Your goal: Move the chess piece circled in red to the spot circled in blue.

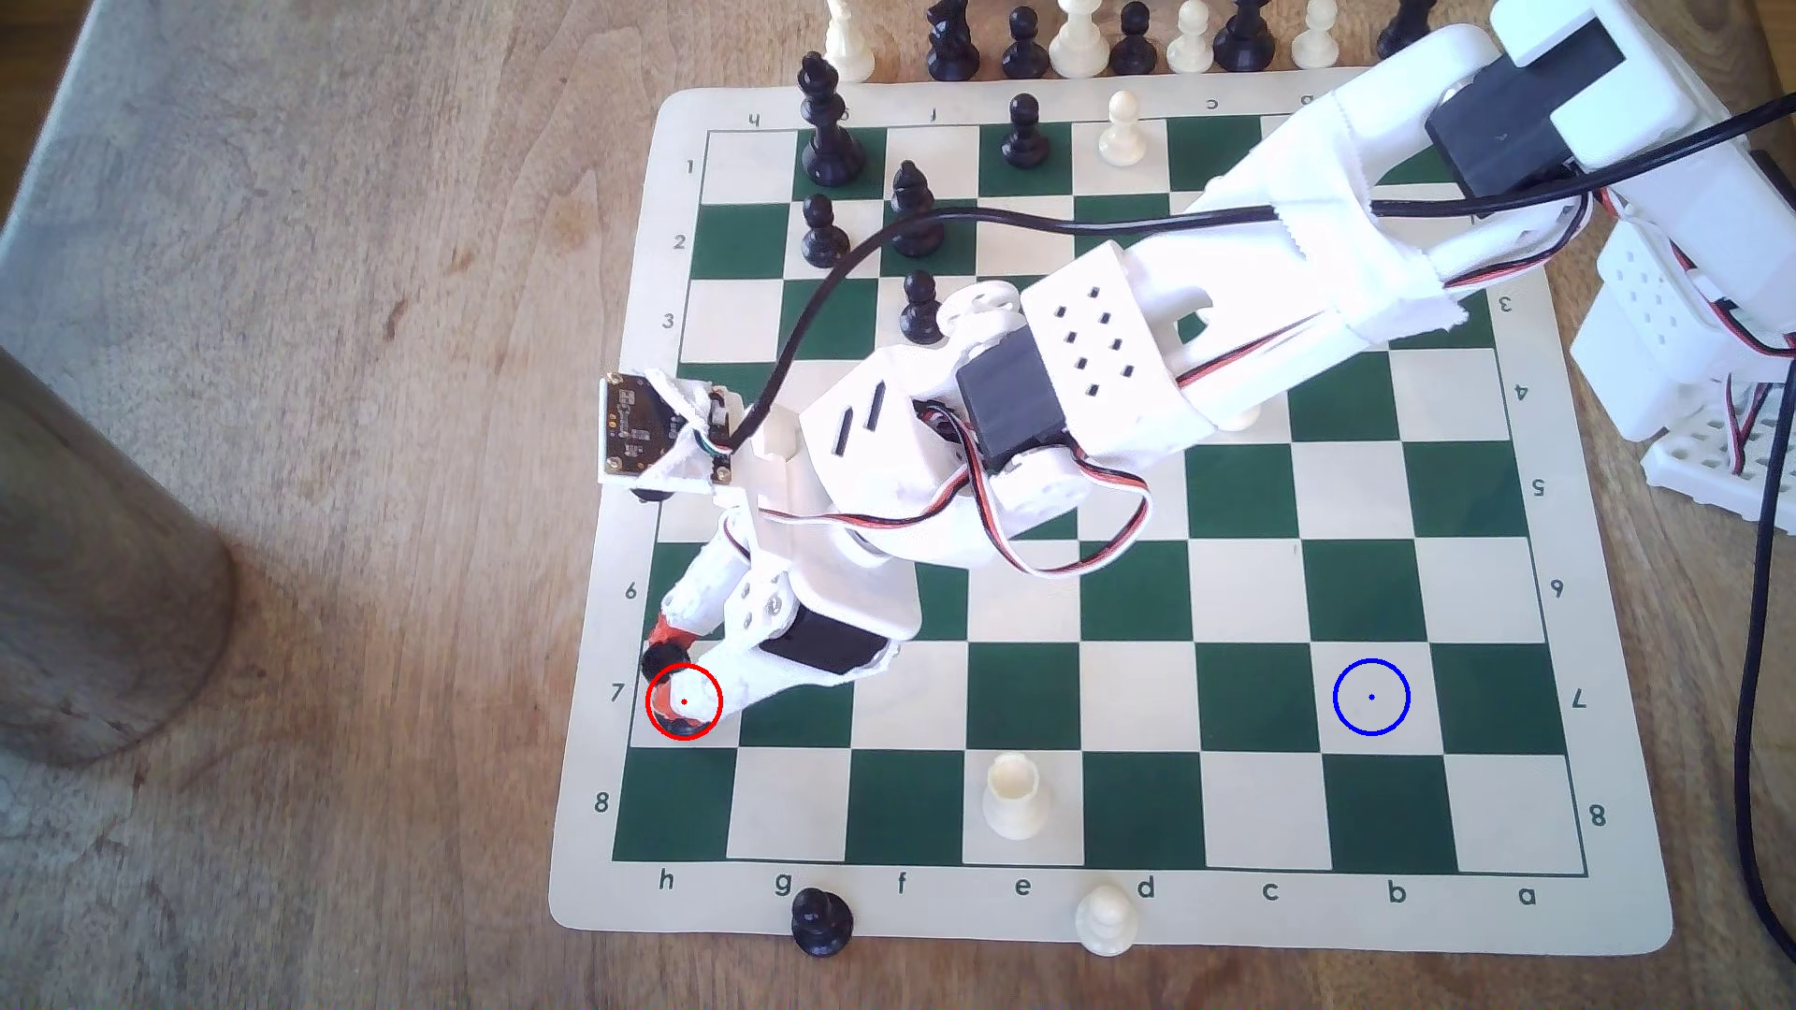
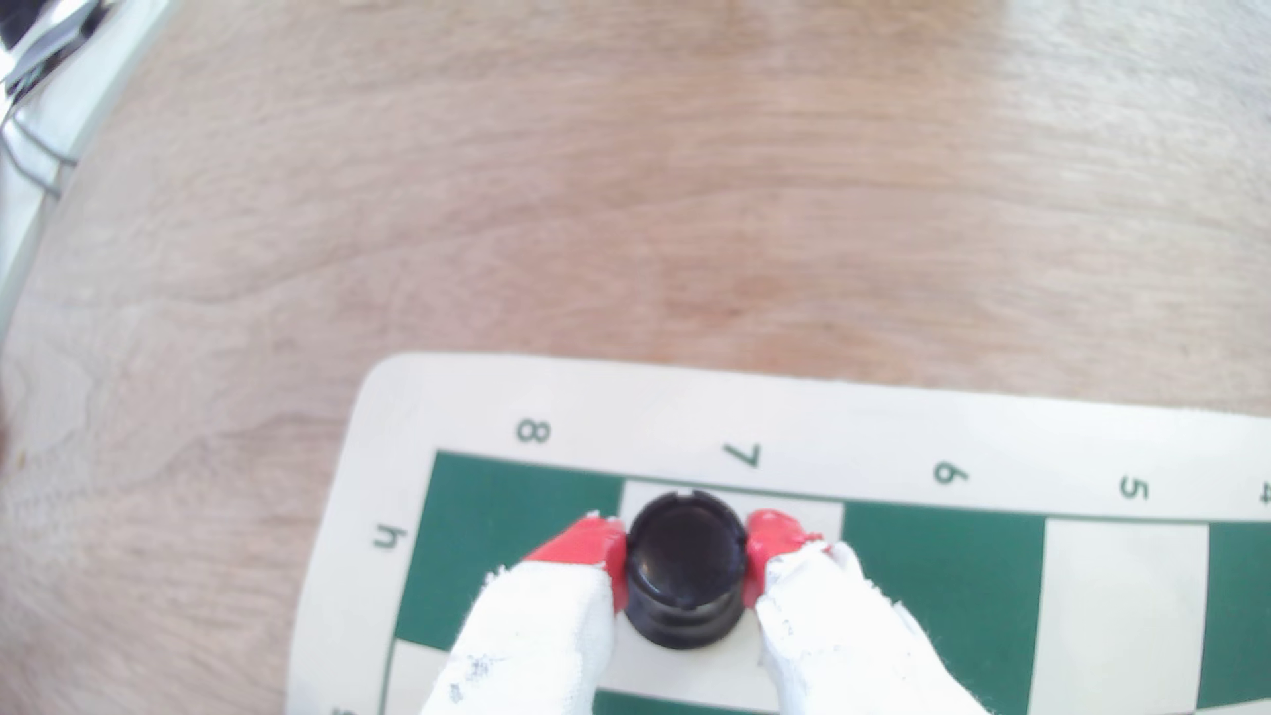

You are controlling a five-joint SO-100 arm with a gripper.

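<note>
Closed on the chess piece [image 2: 686,574]: red-tipped, cloth-wrapped end effector [image 2: 686,560] pressed against both flanks of the stout black body, as seen in the wrist view. Black piece standing on the cream square at h7, inside the red ring, near the board's [image 1: 1108,908] edge at roughly eight o'clock in the exterior view; mostly hidden there beneath the end effector [image 1: 680,680], only a dark sliver of the chess piece [image 1: 657,664] visible. Blue-ringed spot [image 1: 1371,696] on cream square b7, same row, well apart toward three o'clock and bare. White rook [image 1: 1012,796] on e8, between the two along the next row toward six o'clock. Black pawn [image 1: 821,921] and white pawn [image 1: 1105,917] on the board's border at six o'clock. Wooden surface [image 1: 340,388] beneath.
</note>
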